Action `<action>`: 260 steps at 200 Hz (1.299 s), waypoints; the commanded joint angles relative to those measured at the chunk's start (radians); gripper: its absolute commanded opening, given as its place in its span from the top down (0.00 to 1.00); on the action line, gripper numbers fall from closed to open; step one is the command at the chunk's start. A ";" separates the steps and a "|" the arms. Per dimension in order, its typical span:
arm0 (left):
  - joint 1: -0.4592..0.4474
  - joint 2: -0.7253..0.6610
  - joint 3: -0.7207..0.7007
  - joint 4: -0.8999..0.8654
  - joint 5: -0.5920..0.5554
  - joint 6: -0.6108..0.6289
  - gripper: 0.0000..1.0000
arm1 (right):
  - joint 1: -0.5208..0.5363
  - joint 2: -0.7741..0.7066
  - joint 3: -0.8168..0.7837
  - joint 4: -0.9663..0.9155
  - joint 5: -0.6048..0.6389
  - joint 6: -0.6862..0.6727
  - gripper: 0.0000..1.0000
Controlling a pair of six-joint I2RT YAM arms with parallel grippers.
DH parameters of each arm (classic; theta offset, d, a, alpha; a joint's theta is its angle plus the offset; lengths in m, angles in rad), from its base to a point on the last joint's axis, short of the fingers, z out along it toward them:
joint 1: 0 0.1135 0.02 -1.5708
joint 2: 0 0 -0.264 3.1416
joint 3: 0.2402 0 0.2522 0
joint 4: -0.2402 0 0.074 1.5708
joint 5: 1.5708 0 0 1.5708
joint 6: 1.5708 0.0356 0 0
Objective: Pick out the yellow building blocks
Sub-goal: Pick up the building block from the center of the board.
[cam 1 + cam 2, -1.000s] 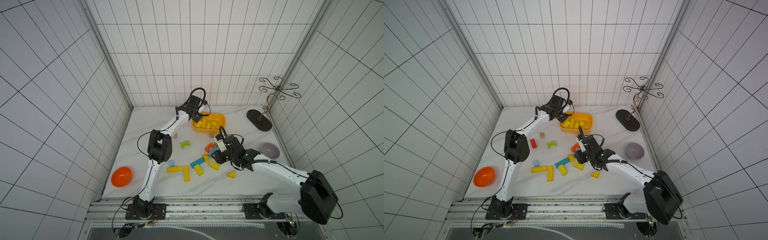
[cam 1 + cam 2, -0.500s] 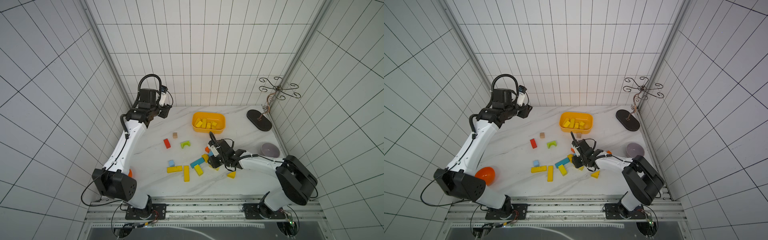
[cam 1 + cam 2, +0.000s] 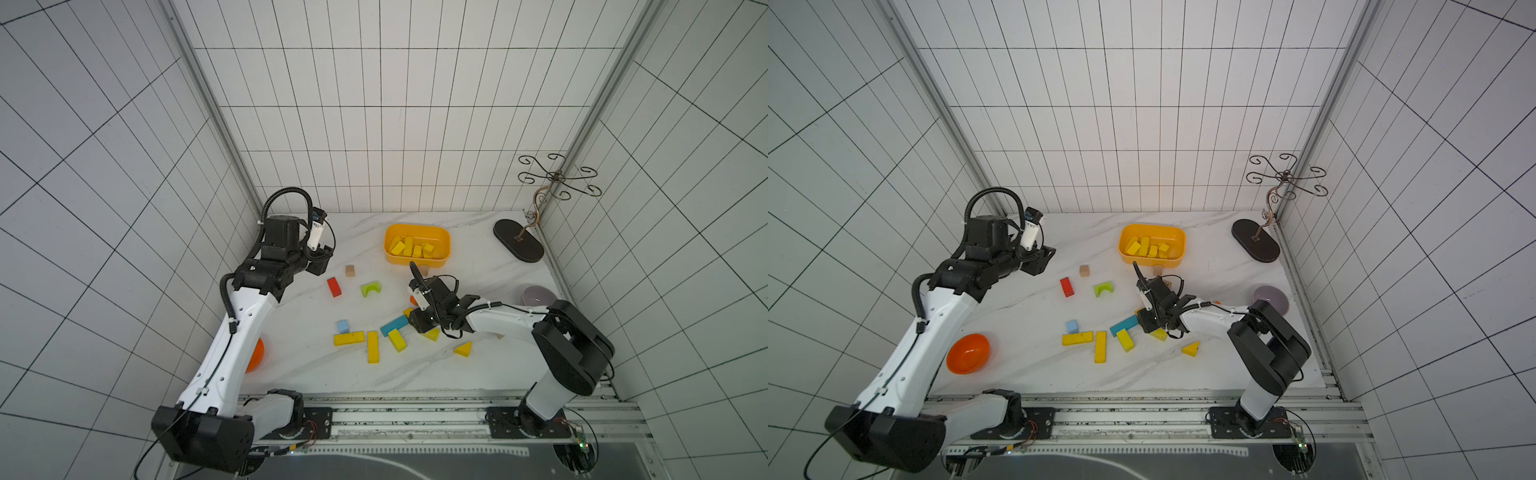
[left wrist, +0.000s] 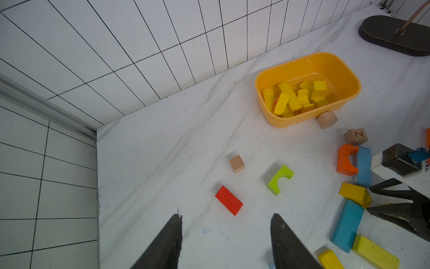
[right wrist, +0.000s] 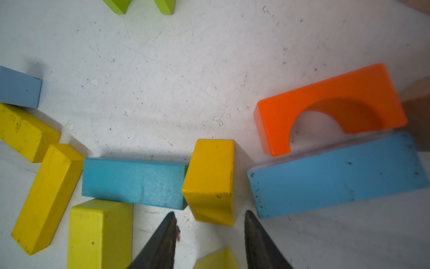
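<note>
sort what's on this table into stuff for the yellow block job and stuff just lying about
For the job: loose yellow blocks, yellow-orange tub, yellow blocks inside it.

Lying about: red block, green arch, orange arch, teal bar, light blue cube, wooden cube, orange bowl, purple bowl, wire stand.

Left pincer (image 3: 322, 266) withdrawn from tub (image 3: 415, 261); right pincer (image 3: 417, 323) advanced.

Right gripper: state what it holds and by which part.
Nothing is held. The right gripper has its jaws open, with a visible gap on each side of the yellow block, whose near end lies between them.
</note>
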 commanded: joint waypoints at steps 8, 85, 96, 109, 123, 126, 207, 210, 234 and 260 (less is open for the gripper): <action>0.008 -0.026 -0.037 0.001 0.019 -0.004 0.41 | 0.011 0.037 0.105 0.001 0.018 -0.015 0.52; 0.009 -0.051 -0.107 0.001 0.029 -0.014 0.41 | 0.011 0.101 0.163 -0.016 0.044 -0.038 0.52; 0.007 -0.056 -0.110 -0.003 0.031 -0.009 0.41 | 0.011 0.114 0.176 -0.025 0.039 -0.043 0.53; 0.009 -0.061 -0.104 -0.015 0.030 0.002 0.41 | 0.013 0.123 0.184 -0.031 0.034 -0.046 0.53; 0.010 -0.064 -0.093 -0.032 0.035 0.011 0.41 | 0.013 0.124 0.182 -0.034 0.028 -0.046 0.53; 0.009 -0.064 -0.090 -0.037 0.037 0.013 0.41 | 0.013 0.124 0.182 -0.034 0.029 -0.046 0.54; 0.009 -0.093 -0.081 -0.123 0.059 0.050 0.41 | 0.029 0.110 0.137 -0.070 0.071 -0.061 0.56; 0.010 -0.093 -0.081 -0.126 0.059 0.052 0.41 | 0.031 0.110 0.138 -0.073 0.075 -0.062 0.56; 0.009 -0.090 -0.075 -0.160 0.061 0.062 0.41 | 0.036 0.112 0.142 -0.086 0.097 -0.067 0.62; 0.009 -0.094 -0.063 -0.190 0.061 0.071 0.41 | 0.036 0.102 0.136 -0.091 0.102 -0.073 0.71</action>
